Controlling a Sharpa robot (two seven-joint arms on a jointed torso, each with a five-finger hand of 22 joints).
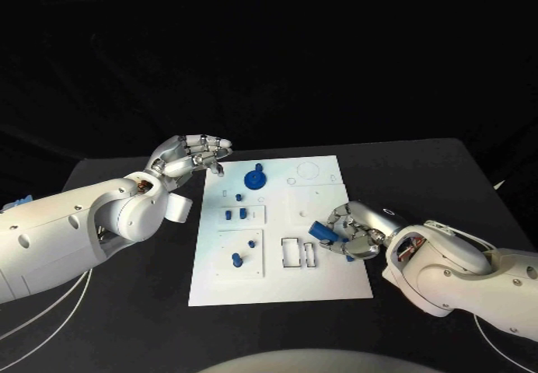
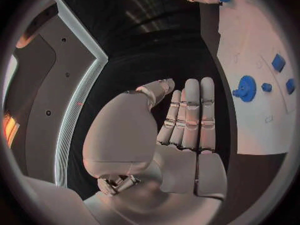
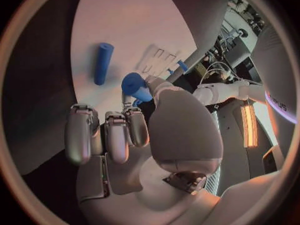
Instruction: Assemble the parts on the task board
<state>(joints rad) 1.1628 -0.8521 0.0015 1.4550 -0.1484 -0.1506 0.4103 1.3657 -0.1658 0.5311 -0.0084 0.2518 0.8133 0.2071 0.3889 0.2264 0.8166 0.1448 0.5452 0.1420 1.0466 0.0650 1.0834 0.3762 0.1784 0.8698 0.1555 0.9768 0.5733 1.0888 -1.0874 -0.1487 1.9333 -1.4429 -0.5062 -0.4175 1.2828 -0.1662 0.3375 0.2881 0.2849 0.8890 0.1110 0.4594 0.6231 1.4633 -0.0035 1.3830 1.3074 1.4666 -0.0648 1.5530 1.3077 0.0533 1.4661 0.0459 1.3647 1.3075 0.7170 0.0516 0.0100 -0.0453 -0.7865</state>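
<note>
R hand (image 1: 350, 231) grips 1 blue peg (image 1: 319, 230); L hand (image 1: 193, 156) empty, fingers apart.

One task board (image 1: 319, 276), about seven blue parts (image 1: 256, 179), two robot hands (image 1: 193, 157).

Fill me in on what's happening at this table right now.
A two-armed robot is assembling small blue parts on a white task board. Its right hand pinches a blue cylinder above the board's right side, near the slotted recess. Another blue cylinder lies loose on the board. The left hand hovers open at the board's far left corner, holding nothing. A blue gear and several small pieces already sit on the board.
</note>
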